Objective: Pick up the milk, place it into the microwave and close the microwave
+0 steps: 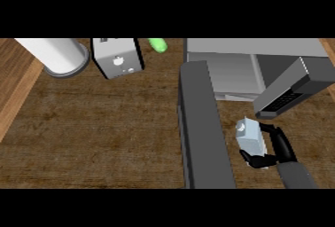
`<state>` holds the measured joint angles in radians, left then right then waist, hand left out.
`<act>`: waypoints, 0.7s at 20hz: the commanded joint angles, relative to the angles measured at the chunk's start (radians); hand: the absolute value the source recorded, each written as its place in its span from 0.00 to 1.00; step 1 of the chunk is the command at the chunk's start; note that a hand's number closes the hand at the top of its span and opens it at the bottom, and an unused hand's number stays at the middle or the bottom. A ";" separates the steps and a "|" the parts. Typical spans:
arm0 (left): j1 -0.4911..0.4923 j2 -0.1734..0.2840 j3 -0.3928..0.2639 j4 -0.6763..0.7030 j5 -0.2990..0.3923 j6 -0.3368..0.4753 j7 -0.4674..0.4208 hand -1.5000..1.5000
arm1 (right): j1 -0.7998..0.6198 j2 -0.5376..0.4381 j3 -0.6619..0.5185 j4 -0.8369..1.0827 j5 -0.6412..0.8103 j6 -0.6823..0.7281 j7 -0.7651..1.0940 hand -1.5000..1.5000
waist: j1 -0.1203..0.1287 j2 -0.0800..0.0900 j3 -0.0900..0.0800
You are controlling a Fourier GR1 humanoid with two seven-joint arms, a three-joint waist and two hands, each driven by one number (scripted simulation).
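Observation:
The milk carton (248, 135), pale grey-blue with a round cap, lies on the brown counter just right of the open microwave door (204, 128). My right hand (273, 148) curls round it from the right, with the thumb below and fingers above. The grey microwave (262, 66) stands at the back right, with its cavity open and a dark keypad panel (288, 95) jutting toward me. The door swings out toward me, between the carton and the counter's left side. My left hand does not show.
A white cylinder (57, 55) stands at the back left. Beside it is a grey toaster-like box (118, 57), and a green object (157, 45) lies to the right of that. The light wooden counter edge (16, 88) runs down the left side.

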<state>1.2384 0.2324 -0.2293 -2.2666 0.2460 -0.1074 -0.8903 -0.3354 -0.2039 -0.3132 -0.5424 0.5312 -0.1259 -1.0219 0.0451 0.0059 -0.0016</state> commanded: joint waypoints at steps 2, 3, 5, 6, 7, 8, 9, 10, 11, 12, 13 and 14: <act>-0.047 0.004 0.020 0.064 0.017 -0.022 -0.012 0.00 | -0.155 0.038 -0.023 0.123 -0.020 -0.016 -0.063 1.00 | 0.009 0.007 0.006; -0.015 0.019 0.038 0.043 0.041 -0.040 -0.019 0.00 | -0.159 0.008 -0.027 0.131 -0.025 0.010 -0.099 1.00 | 0.006 0.005 0.006; -0.043 0.004 0.030 0.025 0.048 -0.018 0.016 0.00 | -0.170 0.043 -0.012 0.146 -0.018 -0.001 -0.129 1.00 | -0.006 0.005 0.005; -0.004 0.003 0.053 0.065 0.052 -0.035 -0.035 0.00 | -0.146 0.026 -0.006 0.156 -0.019 0.040 -0.166 1.00 | 0.000 0.002 0.005; -0.009 0.004 0.011 0.023 0.031 -0.029 -0.001 0.00 | -0.191 0.011 -0.002 0.141 -0.030 0.105 -0.151 1.00 | -0.004 0.003 0.005; -0.052 -0.015 0.022 0.061 0.039 -0.003 0.018 0.00 | -0.201 0.026 0.025 0.125 -0.023 0.145 -0.111 1.00 | -0.020 -0.001 0.003; -0.019 -0.017 0.010 0.062 0.019 -0.024 -0.034 0.00 | -0.176 0.061 0.024 0.142 -0.032 0.133 -0.150 1.00 | -0.010 -0.002 0.004; -0.040 -0.007 0.039 0.076 0.038 -0.023 -0.014 0.00 | -0.205 0.055 0.028 0.126 -0.041 0.162 -0.128 1.00 | -0.018 -0.003 0.003; -0.077 0.009 0.075 0.069 0.087 -0.032 0.017 0.00 | -0.200 0.020 0.031 0.116 -0.045 0.198 -0.135 1.00 | -0.029 -0.003 0.003; -0.028 -0.016 0.047 0.040 0.051 0.000 0.016 0.00 | -0.193 0.076 0.065 0.066 -0.025 0.134 -0.095 1.00 | -0.033 -0.008 0.002; -0.030 -0.018 0.036 0.072 0.025 -0.012 -0.009 0.00 | -0.163 0.043 0.059 0.065 -0.031 0.135 -0.136 1.00 | -0.031 -0.007 0.002; -0.044 -0.021 0.039 0.077 0.033 -0.011 -0.005 0.00 | -0.213 0.080 0.075 0.018 -0.026 0.103 -0.051 1.00 | -0.035 -0.010 0.002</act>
<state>1.2020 0.2224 -0.1910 -2.2061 0.2855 -0.1230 -0.8918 -0.5188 -0.1492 -0.2675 -0.4662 0.5030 -0.0473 -1.0426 0.0213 0.0017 0.0013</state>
